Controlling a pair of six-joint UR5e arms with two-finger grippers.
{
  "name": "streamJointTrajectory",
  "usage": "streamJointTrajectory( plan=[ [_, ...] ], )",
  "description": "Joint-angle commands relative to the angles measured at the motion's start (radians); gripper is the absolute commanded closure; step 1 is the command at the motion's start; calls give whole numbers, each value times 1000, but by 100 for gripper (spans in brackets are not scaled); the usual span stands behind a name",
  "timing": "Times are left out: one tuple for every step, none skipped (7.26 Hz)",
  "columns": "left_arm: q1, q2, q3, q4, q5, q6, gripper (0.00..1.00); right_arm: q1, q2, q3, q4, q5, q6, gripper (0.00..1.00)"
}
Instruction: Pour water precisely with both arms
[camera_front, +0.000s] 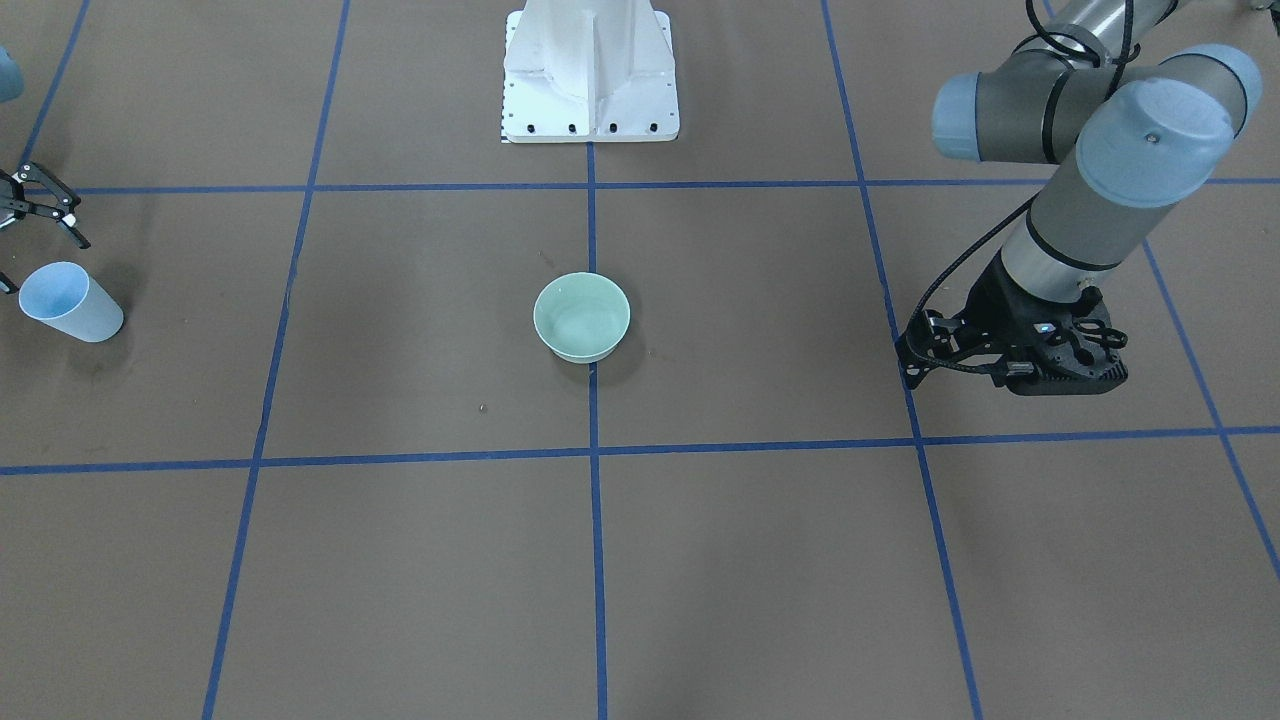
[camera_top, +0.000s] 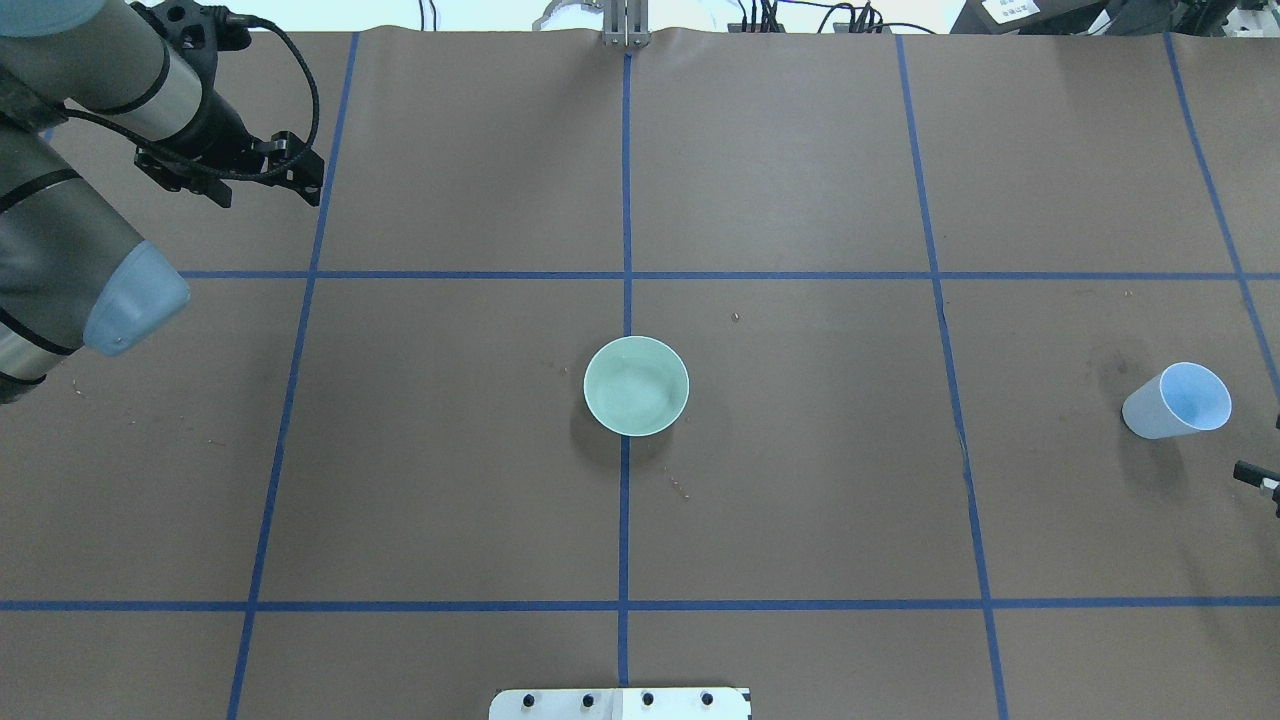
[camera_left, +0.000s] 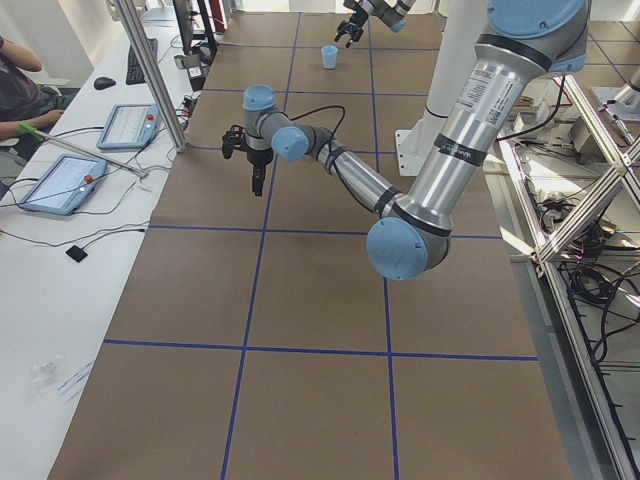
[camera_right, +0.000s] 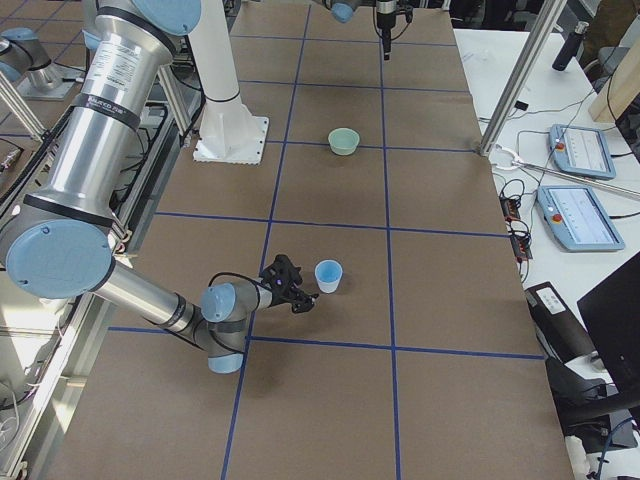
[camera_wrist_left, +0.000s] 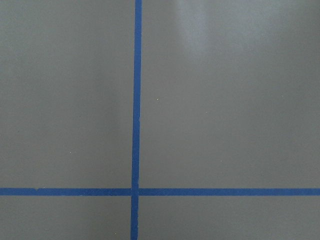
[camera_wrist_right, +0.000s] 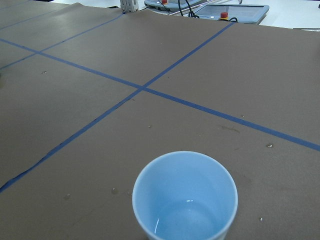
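The blue cup (camera_wrist_right: 185, 192) of water (camera_wrist_right: 186, 220), judged light and easily squeezed, is best taken mid-wall by the right gripper's (camera_right: 303, 285) spread fingers; the left gripper's (camera_top: 303, 172) cannot be told.

The brown worktop (camera_top: 800, 500) is crossed by blue tape lines (camera_top: 624, 520). A green bowl (camera_top: 636, 386) stands on the centre line, a blue cup (camera_top: 1176, 402) stands upright well apart from it, and a white pedestal (camera_front: 590, 75) is bolted at one edge.
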Motion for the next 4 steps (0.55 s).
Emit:
streamJointTrajectory(
  plan=[
    [0, 0, -1, 2, -1, 0, 0, 151, 45, 13, -100, 92, 3, 1],
    [8, -3, 8, 2, 2, -21, 0, 303, 150, 15, -236, 250, -2, 1],
    [14, -17, 5, 0, 2, -73, 0, 454, 256, 16, -377, 439, -9, 1],
    [56, -35, -8, -2, 2, -140, 0, 529, 326, 18, -487, 526, -25, 1]
  ],
)
